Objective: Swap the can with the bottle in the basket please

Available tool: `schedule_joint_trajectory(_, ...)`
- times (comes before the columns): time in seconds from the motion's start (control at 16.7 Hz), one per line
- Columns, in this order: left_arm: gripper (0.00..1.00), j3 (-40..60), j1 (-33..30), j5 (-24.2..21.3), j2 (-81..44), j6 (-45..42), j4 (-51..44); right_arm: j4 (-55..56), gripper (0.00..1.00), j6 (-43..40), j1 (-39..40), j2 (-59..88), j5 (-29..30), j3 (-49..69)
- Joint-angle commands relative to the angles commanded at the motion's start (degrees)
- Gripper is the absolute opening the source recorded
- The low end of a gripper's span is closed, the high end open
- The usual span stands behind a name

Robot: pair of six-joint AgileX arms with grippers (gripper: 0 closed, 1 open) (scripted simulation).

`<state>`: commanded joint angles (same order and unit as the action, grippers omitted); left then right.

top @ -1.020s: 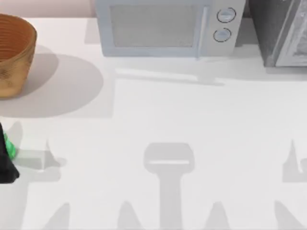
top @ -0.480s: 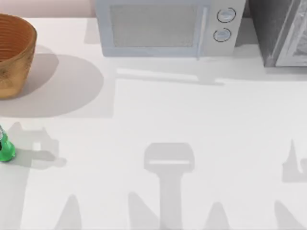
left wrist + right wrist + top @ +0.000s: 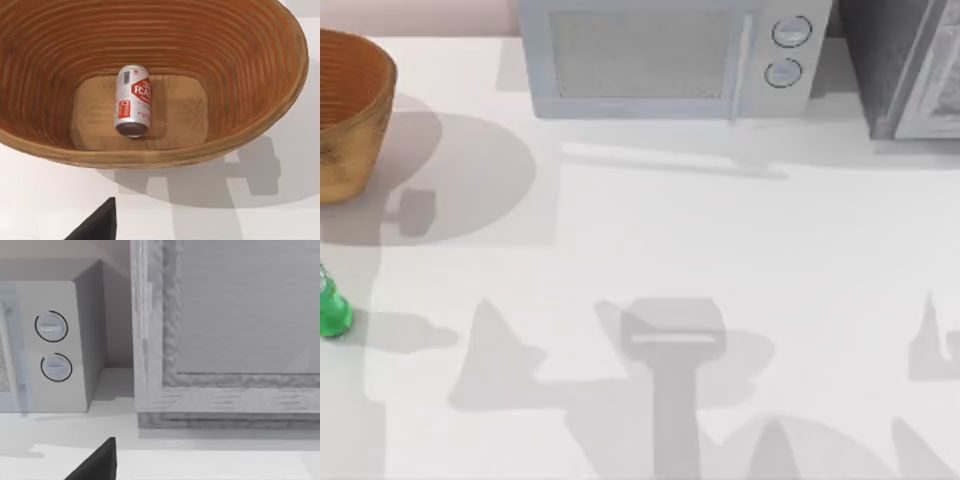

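The green bottle (image 3: 332, 312) stands upright on the table at the far left edge of the top view, with nothing touching it. Behind it, at the back left, is the orange-brown woven basket (image 3: 355, 120). The left wrist view looks down into the basket (image 3: 260, 75), where the white-and-red can (image 3: 133, 100) lies on its side on the flat bottom. One dark fingertip (image 3: 100, 225) of my left gripper shows above the table in front of the basket rim, with nothing held. The right wrist view shows a dark fingertip (image 3: 100, 462) of my right gripper, far from these objects.
A pale microwave (image 3: 665, 60) stands at the back middle, seen too in the right wrist view (image 3: 50, 345). A grey cabinet-like appliance (image 3: 910, 65) occupies the back right corner (image 3: 225, 330). Arm shadows lie across the front of the white table (image 3: 720, 230).
One second ago a dark gripper was at the bottle at the left edge. It has let go and moved away, the bottle stands alone, and the arm shadows have shifted across the table.
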<state>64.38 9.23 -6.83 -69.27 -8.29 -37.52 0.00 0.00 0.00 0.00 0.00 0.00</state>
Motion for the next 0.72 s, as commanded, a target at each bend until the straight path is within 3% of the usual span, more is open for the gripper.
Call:
schedule_joint_trajectory(0.42,1.0,37.62,4.27,-5.3,-38.85,-4.35,-20.77,0.0,1.0,0.0,0.0,0.0,0.0,0.0)
schedule_joint_trajectory(0.72,1.0,58.89,6.42,-8.52,-60.98,-6.66,-32.03,0.0,1.0,0.0,0.0,0.0,0.0,0.0)
